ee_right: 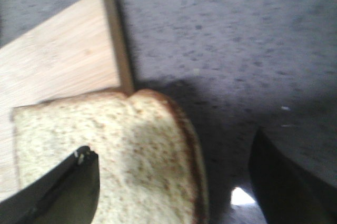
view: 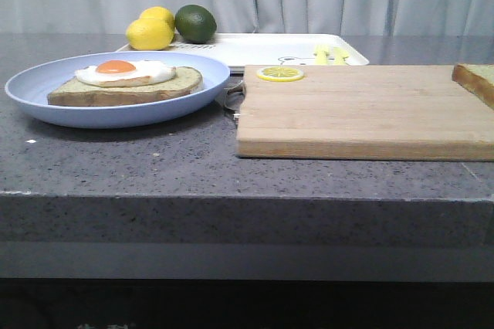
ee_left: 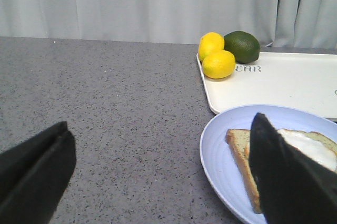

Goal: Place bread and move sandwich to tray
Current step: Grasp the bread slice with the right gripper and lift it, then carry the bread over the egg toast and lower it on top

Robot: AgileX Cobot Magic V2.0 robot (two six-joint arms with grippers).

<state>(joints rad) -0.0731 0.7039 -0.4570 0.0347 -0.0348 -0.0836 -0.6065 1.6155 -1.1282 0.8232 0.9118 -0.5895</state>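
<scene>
a grey speckled table point(view: 154, 167) carries everything. largest on it is a wooden cutting board point(view: 363, 109), the landmark here, its long axis running left to right. behind the board lies the white tray point(view: 262, 47), also lengthwise left to right, with two lemons point(view: 150, 32) and a lime point(view: 195, 23) at its left end. left of the board sits the blue plate point(view: 46, 89) holding the sandwich point(view: 127, 82), flat, long axis left to right, egg on top. the bread point(ee_right: 116, 150) lies flat on the board's right end, overhanging its edge. a lemon slice point(view: 280, 73) rests on the board's back left corner. the left gripper point(ee_left: 158, 176) is spread wide by the plate; the right gripper point(ee_right: 174, 182) is spread around the bread's edge.
</scene>
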